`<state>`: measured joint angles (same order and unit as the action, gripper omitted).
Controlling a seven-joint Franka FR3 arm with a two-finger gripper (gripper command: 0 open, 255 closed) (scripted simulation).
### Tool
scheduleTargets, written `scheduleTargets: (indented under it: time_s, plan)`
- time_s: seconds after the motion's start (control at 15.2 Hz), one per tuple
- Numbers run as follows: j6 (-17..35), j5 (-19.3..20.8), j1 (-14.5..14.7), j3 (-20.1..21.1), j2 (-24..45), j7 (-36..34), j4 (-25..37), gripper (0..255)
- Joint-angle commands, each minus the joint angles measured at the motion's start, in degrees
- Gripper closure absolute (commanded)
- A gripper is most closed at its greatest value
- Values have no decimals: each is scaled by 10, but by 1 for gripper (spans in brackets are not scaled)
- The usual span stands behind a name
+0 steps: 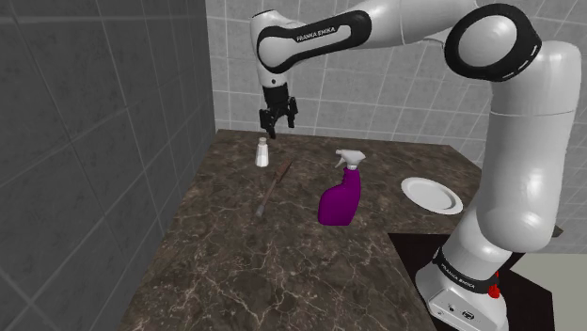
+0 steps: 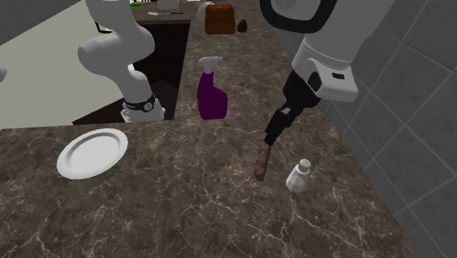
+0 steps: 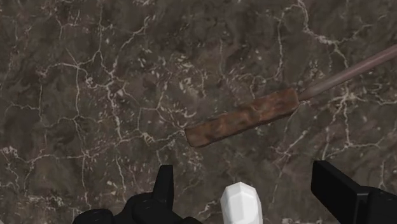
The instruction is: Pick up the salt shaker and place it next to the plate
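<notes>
A small white salt shaker [image 1: 262, 151] stands upright on the dark marble counter [image 1: 282, 263], near the back corner by the tiled walls. My black gripper [image 1: 278, 124] hangs open just above it, a little toward the shoulder view's right. In the wrist view the shaker's white top [image 3: 242, 203] sits between the two fingers [image 3: 167, 186], which stand wide apart and do not touch it. The white plate [image 1: 432, 195] lies flat at the counter's edge near the stand. From the second exterior view, the shaker [image 2: 299, 176] is far to the right of the plate [image 2: 92, 152], with the gripper [image 2: 272, 136] above the counter.
A purple spray bottle [image 1: 341, 193] stands between shaker and plate. A long tool with a rusty brown handle [image 1: 273, 188] lies on the counter right beside the shaker, its handle [image 3: 245, 116] just ahead of the fingers. Grey tiled walls close the back and the shoulder view's left.
</notes>
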<state>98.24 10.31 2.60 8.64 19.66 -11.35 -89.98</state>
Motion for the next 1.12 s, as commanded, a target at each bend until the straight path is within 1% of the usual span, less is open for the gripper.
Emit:
scheduleTargets:
  time_s: [0.0, 0.2, 0.33, 0.4, 0.86, 1.06]
  plan:
    - [-13, 6, 7, -1, 51, -6, 64, 0]
    - [-46, 15, 20, -5, 138, -11, 183, 0]
    - [-79, 20, 31, -9, 207, -11, 285, 0]
    - [-89, 22, 34, -11, 227, -10, 316, 0]
    - [-25, 22, 25, -11, 210, -16, 234, 0]
    - [-21, 22, 24, -11, 209, -16, 229, 0]
